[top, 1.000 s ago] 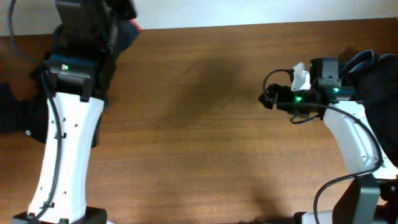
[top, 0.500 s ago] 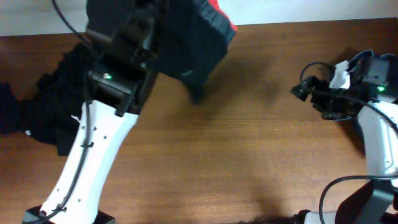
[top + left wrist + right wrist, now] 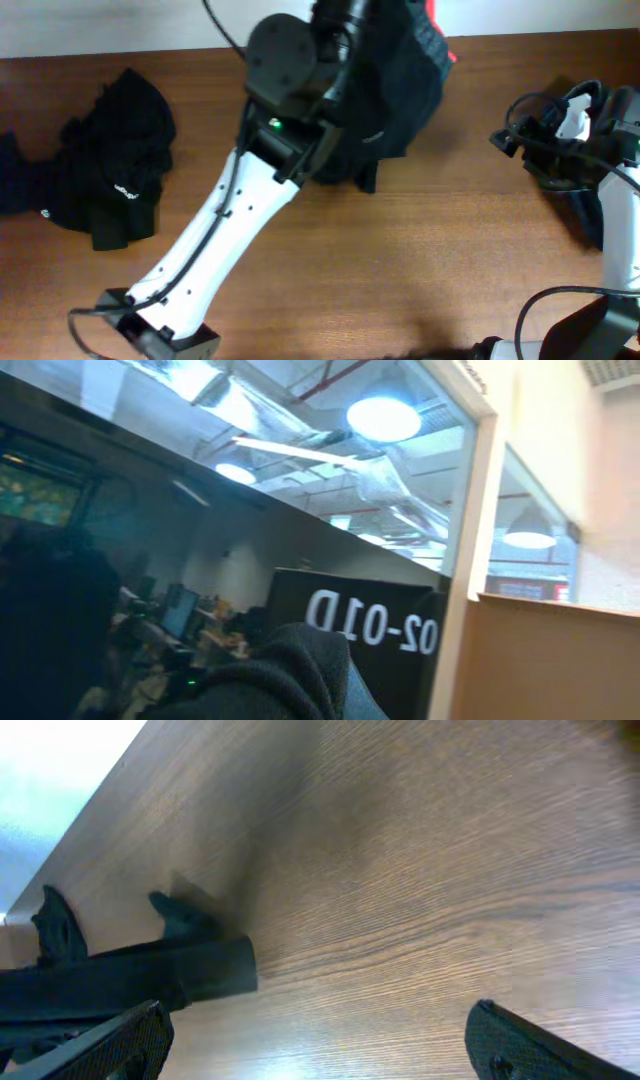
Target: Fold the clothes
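Swung from 10 toward 12 o'clock, the left gripper (image 3: 345, 20) clenches the black trousers (image 3: 400, 90) — soft, limp, light — likely best retaken at the waistband. The right gripper (image 3: 315, 1020) gapes empty at 3 o'clock.

Your left arm (image 3: 235, 235) has a long white shell dotted with small dark screws, a thin black cable (image 3: 212, 212) running along it, and a black joint housing (image 3: 285, 55) with a green light (image 3: 274, 125). Your right arm (image 3: 622, 230) is white too, its black wrist wrapped in looping black cables (image 3: 520, 105). The right gripper (image 3: 320, 1012) ends in matte black jaws.
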